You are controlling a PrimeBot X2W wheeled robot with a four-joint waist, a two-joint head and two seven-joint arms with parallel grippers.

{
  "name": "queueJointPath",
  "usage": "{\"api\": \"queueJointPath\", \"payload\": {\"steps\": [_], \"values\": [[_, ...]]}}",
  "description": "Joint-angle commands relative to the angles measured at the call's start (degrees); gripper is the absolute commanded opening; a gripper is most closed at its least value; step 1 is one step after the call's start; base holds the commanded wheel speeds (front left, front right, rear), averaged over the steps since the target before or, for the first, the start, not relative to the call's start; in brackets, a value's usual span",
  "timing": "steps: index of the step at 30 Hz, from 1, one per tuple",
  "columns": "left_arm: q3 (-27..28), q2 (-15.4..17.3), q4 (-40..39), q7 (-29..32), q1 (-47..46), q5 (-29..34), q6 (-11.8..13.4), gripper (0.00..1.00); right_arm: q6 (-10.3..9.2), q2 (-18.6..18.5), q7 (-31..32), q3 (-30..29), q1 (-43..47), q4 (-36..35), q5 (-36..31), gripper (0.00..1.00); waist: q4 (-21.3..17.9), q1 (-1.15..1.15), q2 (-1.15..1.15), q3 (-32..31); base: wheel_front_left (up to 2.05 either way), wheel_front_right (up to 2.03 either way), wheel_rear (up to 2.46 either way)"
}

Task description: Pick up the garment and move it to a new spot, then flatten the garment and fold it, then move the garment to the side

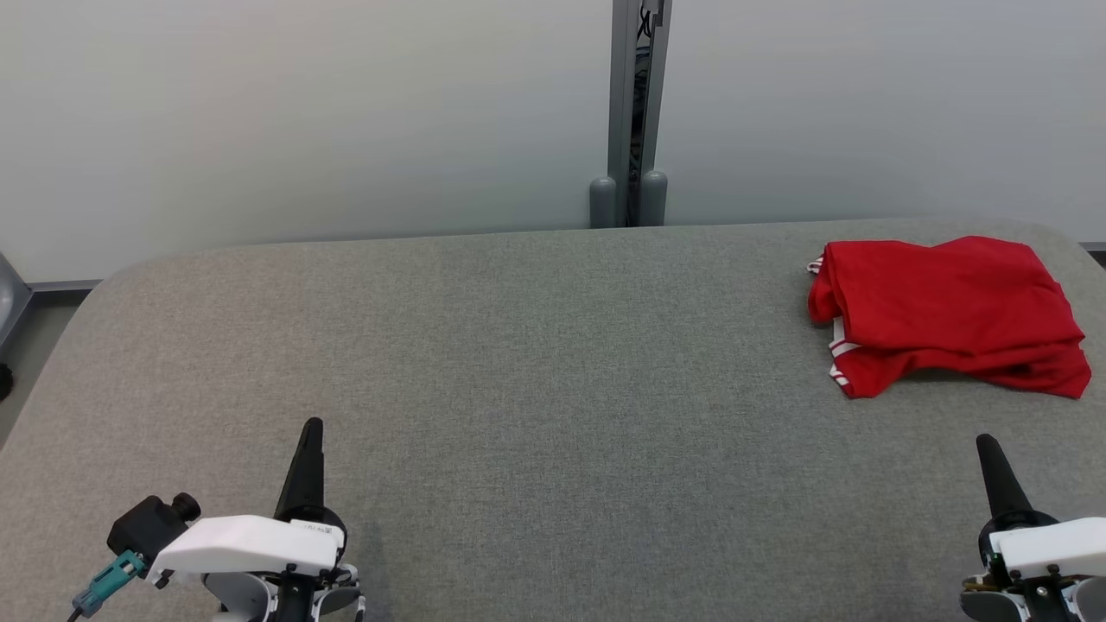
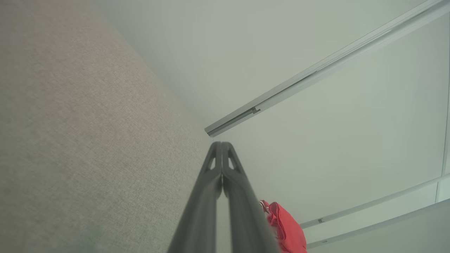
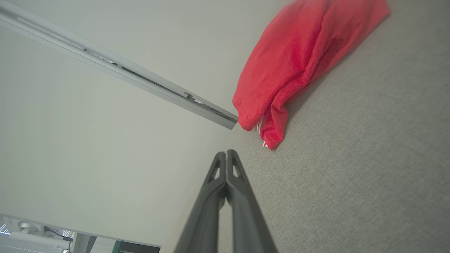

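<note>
Dark fingers of the left hand (image 1: 312, 428) are pressed together and hold nothing. The right hand (image 1: 987, 445) is likewise closed and empty. Both sit over the near part of the grey tabletop (image 1: 536, 345). Farther back, at the right side, the red garment (image 1: 946, 311) lies in a compact, loosely folded bundle, apart from both hands. Judged status: folding and side placement appear complete, and no step evidently remains.

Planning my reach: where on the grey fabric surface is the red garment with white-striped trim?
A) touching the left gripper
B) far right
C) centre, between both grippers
B: the red garment lies at the far right of the grey fabric surface, ahead of the right gripper, untouched.
</note>
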Motion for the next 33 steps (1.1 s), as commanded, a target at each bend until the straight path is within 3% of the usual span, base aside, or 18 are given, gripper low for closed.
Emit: {"api": "queueJointPath", "payload": {"steps": [1,33], "values": [[0.2,0.23,-0.35,0.19,-1.77,-1.42,-0.35,0.0,0.01,-0.25,0.52,-0.71,-1.41,-0.37,1.26,0.0,0.0,0.0,0.0,0.04,0.0,0.0,0.0],[0.26,0.34,2.04,3.18,-6.64,-17.99,-2.15,0.0,0.0,-0.14,6.21,-5.83,-4.04,0.67,16.88,0.0,-0.09,0.0,0.0,1.55,0.0,0.0,0.0]]}}
